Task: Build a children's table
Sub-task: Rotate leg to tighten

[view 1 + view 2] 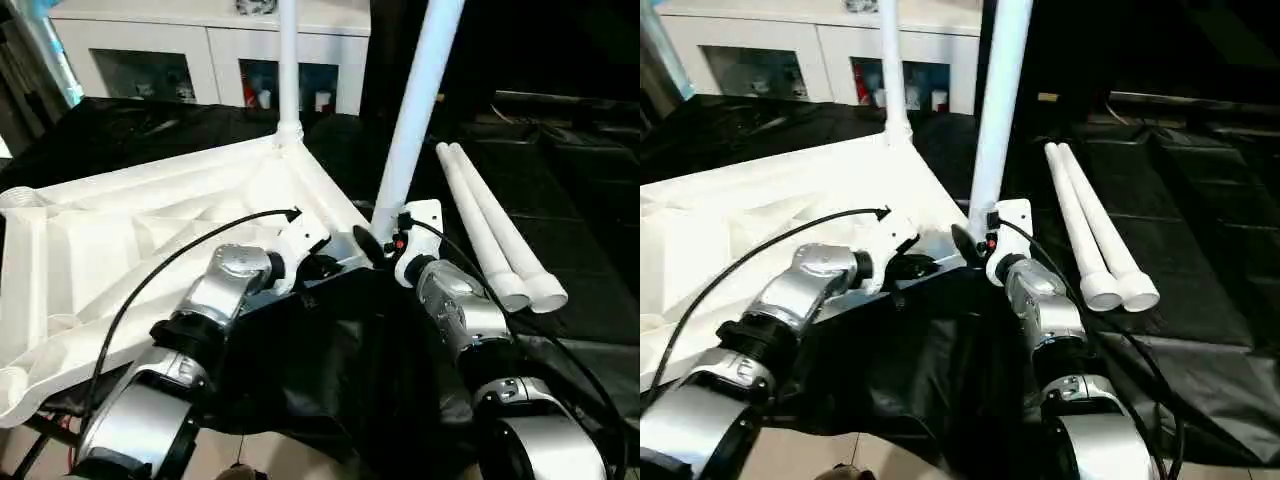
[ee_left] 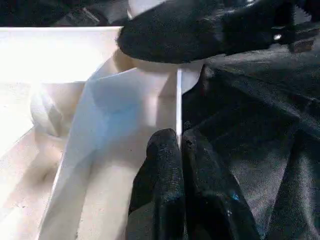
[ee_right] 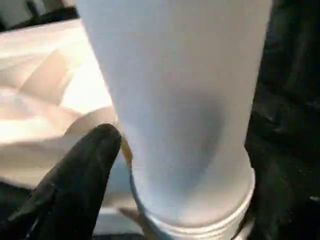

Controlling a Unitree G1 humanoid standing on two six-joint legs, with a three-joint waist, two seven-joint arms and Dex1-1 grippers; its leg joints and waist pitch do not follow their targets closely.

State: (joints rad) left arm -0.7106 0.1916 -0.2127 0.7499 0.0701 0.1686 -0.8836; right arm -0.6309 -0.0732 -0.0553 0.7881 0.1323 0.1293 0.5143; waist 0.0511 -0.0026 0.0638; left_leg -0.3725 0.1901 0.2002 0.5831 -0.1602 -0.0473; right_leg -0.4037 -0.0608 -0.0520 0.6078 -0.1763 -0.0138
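We are seating the near leg [image 1: 412,110] in the corner socket of the upturned tabletop [image 1: 130,240] on the black cloth, keeping it upright, right gripper [image 1: 385,243] spread around its base, left gripper [image 2: 181,150] pinching the rim.

One upturned table top [image 1: 120,240] is lying on the black cloth [image 1: 330,380]. Four white legs are showing: two standing in corner sockets [image 1: 288,70] [image 1: 415,110], two lying loose side by side [image 1: 480,235] [image 1: 505,235]. One white cabinet [image 1: 210,60] is standing behind.

Upright legs [image 1: 415,110] (tops cut off)
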